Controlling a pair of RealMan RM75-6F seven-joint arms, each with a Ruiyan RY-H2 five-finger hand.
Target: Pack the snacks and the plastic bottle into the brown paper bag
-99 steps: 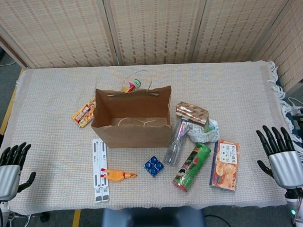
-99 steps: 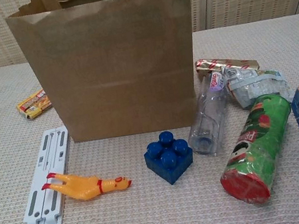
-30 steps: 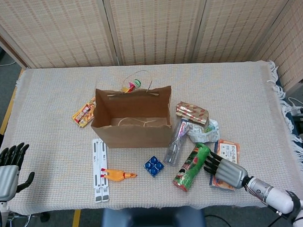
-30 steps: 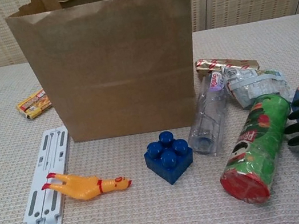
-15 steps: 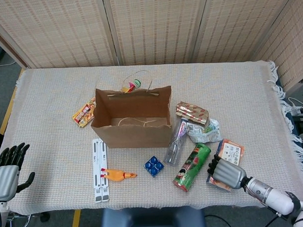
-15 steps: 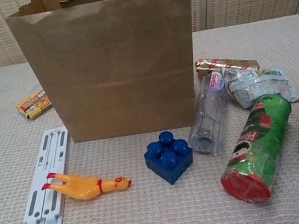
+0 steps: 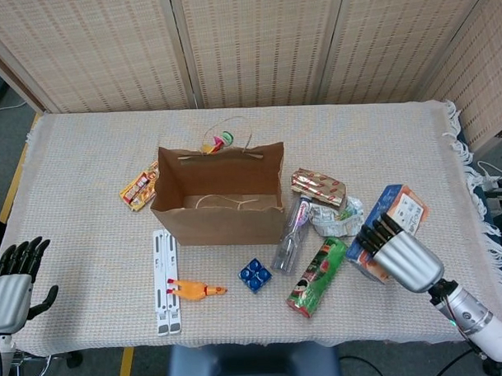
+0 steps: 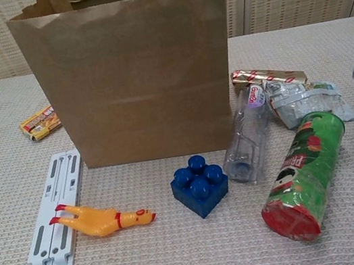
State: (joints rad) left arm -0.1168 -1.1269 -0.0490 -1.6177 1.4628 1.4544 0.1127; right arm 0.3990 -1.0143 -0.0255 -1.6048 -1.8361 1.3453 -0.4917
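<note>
In the head view, the right hand (image 7: pixel 399 254) at the lower right holds the blue snack box (image 7: pixel 398 209), fingers wrapped around it, lifted off the table. It should carry the box left, well above the rim of the brown paper bag (image 7: pixel 219 207), then lower it inside. The left hand (image 7: pixel 13 279) rests at the lower left, fingers spread, holding nothing. 0.5 s ago the box lay lower, beside the green can (image 7: pixel 317 276).

In the chest view, only a blue corner of the box shows at the right edge; earlier it lay on the cloth there. The plastic bottle (image 8: pixel 248 137) lies beside the bag.

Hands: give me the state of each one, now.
Left hand: open, holding nothing, above the table's left edge.
Right hand: gripping the snack box, lifted off the table.
</note>
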